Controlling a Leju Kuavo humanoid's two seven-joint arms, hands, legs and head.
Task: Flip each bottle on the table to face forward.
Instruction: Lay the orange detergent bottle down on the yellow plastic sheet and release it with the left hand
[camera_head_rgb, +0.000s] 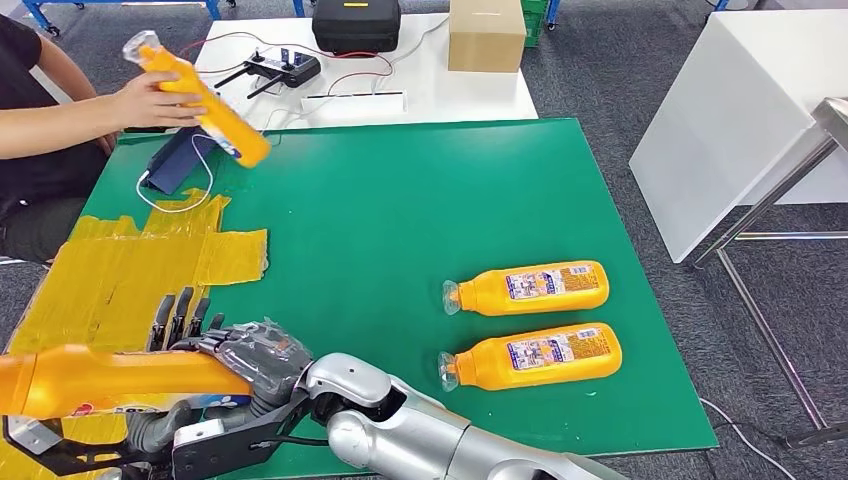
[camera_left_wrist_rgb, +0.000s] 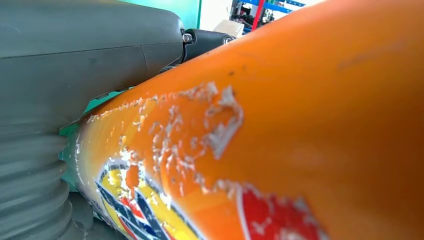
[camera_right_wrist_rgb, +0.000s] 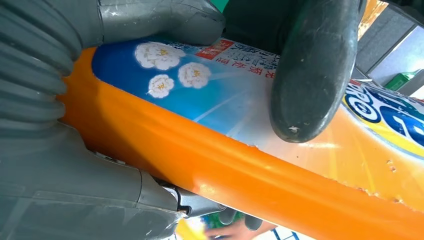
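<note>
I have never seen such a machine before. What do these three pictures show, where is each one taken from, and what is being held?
This is a humanoid robot with silver arms and many-fingered hands. The large picture comes from a camera high on its body, looking down at a green table. The other two come from cameras at its wrists, very close behind each hand.

The right hand grips an orange bottle. In the right wrist view its dark fingers press on the bottle's blue label. The left wrist view looks at the same orange plastic from very near; whether the left hand also holds it, I cannot tell.

Two more orange bottles lie on the table, the farther bottle and the nearer bottle. A person's hand holds up a fourth bottle.
</note>
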